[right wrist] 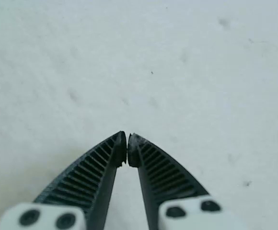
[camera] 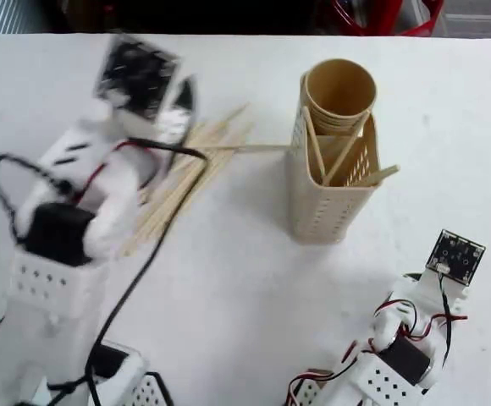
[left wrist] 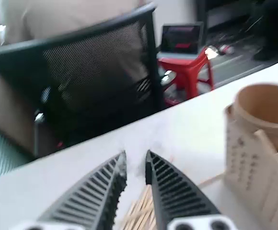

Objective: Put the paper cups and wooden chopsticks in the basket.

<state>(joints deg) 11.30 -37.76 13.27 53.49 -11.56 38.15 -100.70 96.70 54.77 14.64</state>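
Observation:
A cream perforated basket [camera: 322, 203] stands upright right of centre, with stacked paper cups [camera: 339, 89] and several wooden chopsticks [camera: 347, 161] sticking out of it. A loose pile of chopsticks [camera: 173, 186] lies on the table to its left, and one stick [camera: 245, 148] reaches to the basket wall. My left gripper [camera: 182, 106] hovers over the far end of that pile. In the left wrist view the left gripper [left wrist: 136, 158] is open by a narrow gap with nothing in it, the chopsticks [left wrist: 139, 211] lie below it, and the basket [left wrist: 254, 182] and cups [left wrist: 266, 108] are off to one side. My right gripper [right wrist: 127, 143] is shut over bare table.
The white table [camera: 245, 296] has free room between the arms and in front of the basket. The right arm [camera: 415, 338] is folded at the near right corner. A black mesh chair [left wrist: 96, 72] and a red stool [left wrist: 187, 67] stand beyond the table's far edge.

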